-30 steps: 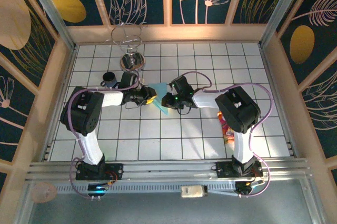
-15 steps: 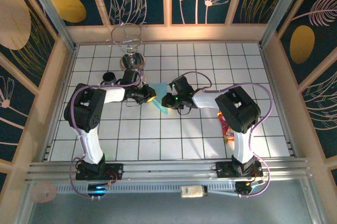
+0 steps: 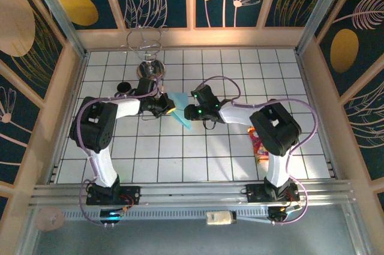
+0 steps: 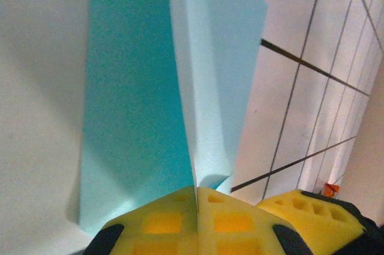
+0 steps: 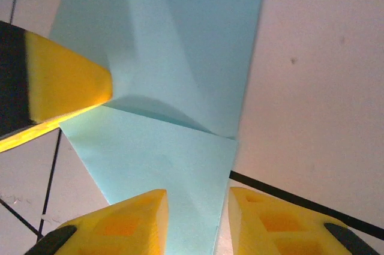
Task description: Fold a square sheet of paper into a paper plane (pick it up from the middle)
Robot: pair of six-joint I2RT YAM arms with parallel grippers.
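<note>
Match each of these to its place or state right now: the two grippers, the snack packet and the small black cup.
1. left gripper
2. right gripper
3. orange-red snack packet
4. small black cup

A. on the tiles, partly hidden by the right arm
B. jaws apart, either side of the folded light-blue paper
C. far-left tiles, beside the left arm's forearm
D. pads shut on the paper's crease

Pairs: 1-D, 2-B, 3-A, 4-C

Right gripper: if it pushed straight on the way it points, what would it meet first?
The paper, lying between its open fingers and stretching ahead; the left gripper pinches it just beside that line.
</note>
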